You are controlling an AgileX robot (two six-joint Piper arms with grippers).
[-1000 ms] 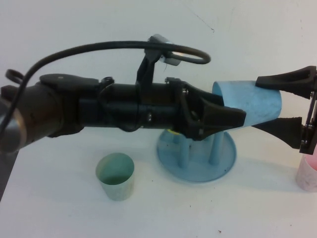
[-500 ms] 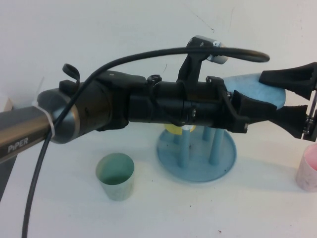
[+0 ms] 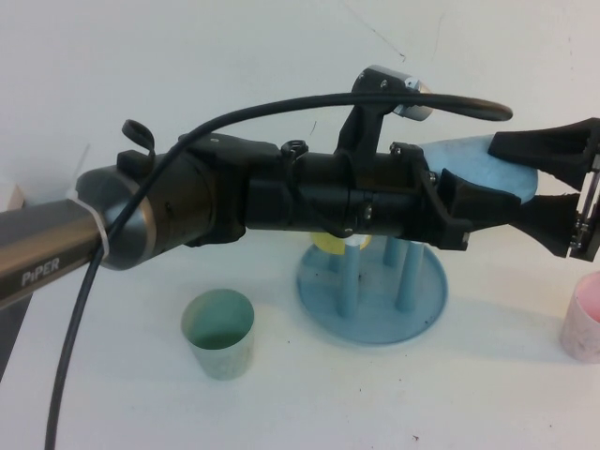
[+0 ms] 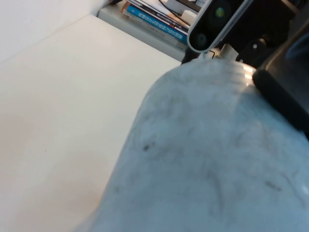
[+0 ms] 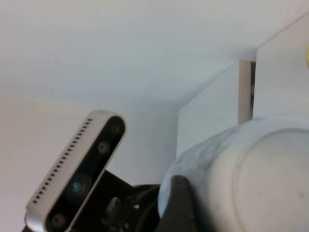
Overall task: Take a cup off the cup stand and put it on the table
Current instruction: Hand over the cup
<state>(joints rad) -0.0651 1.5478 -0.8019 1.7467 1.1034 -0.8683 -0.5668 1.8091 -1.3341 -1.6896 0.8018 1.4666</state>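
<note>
The light blue cup (image 3: 476,161) lies on its side in the air above the cup stand (image 3: 375,314), mouth toward my left arm. My right gripper (image 3: 506,178) reaches in from the right edge, with one finger above the cup and one below, wide open around its base end. My left gripper (image 3: 502,214) stretches across from the left and covers the cup's mouth end. The cup's scuffed wall fills the left wrist view (image 4: 207,159). Its round base fills the lower right corner of the right wrist view (image 5: 260,183), beside one dark finger (image 5: 178,203). The white table (image 3: 112,394) lies below.
A pale green cup (image 3: 217,333) stands upright on the table, front left of the stand. A pink cup (image 3: 583,328) sits at the right edge. A bit of yellow cup (image 3: 328,242) shows on the stand behind my left arm. Blue pegs (image 3: 408,277) rise from the base.
My left arm has pushed to the right, up to and over the cup's mouth end, hiding most of it. The right gripper holds its place. Hardly anything has moved in the last half second.
</note>
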